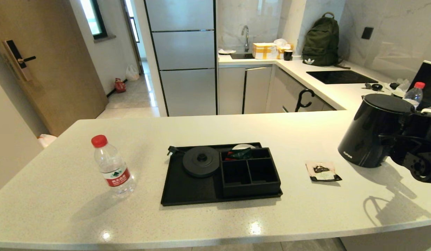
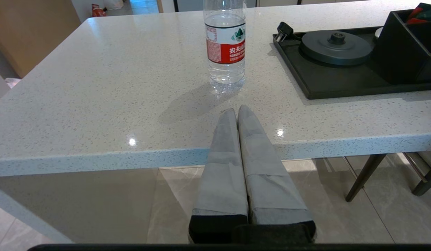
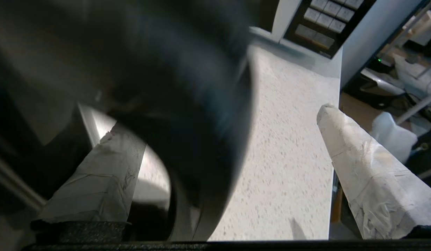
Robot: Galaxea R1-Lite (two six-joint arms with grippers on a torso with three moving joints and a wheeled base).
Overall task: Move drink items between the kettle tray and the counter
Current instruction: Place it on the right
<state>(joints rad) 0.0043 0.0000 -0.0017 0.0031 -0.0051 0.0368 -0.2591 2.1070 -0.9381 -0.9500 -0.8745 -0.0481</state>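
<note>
The black kettle (image 1: pixel 372 129) stands on the counter (image 1: pixel 236 216) at the right, off the kettle tray (image 1: pixel 187 190). My right gripper (image 3: pixel 218 122) is open, its fingers (image 3: pixel 369 174) spread wide on either side of the kettle's handle (image 3: pixel 187 122), apart from it on one side. A tea sachet (image 1: pixel 321 171) lies on the counter between tray and kettle. A water bottle (image 1: pixel 112 167) with a red cap stands left of the tray. My left gripper (image 2: pixel 236 109) is shut and empty, at the counter's front edge just short of that bottle (image 2: pixel 225 45).
The tray holds a round kettle base (image 1: pixel 200 161) and a compartment box (image 1: pixel 250 172) with red and green packets at its back. A second bottle (image 1: pixel 414 92) and a dark screen stand behind the kettle. A backpack (image 1: pixel 321 42) sits on the far counter.
</note>
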